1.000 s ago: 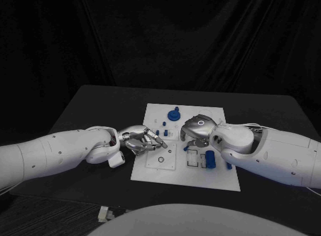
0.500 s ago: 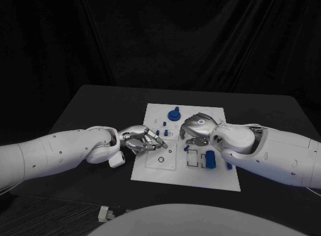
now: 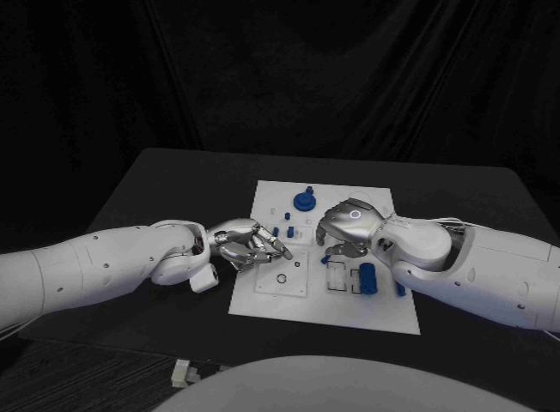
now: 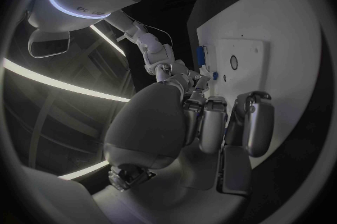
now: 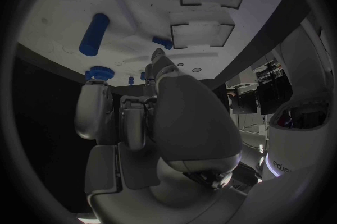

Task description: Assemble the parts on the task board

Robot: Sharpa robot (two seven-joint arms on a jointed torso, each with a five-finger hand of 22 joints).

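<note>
**Both hands over the board, parts still loose**

The left hand (image 3: 246, 244) hovers curled at the task board's (image 3: 355, 311) edge; whether it pinches anything cannot be told. The right hand (image 3: 346, 225), fingers bent down mid-board, likewise. A blue cylinder (image 3: 368, 279) and a blue peg (image 5: 93, 34) lie unseated: much remains. Black bench (image 3: 156, 184), dark drapes behind.

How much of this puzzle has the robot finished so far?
Hard to call any of it finished. A round blue part stands at the far end of the white task board, and a blue cylinder lies loose near its near end. Both the left hand and right hand hover over the board's middle; whether either holds a part is unclear.
</note>
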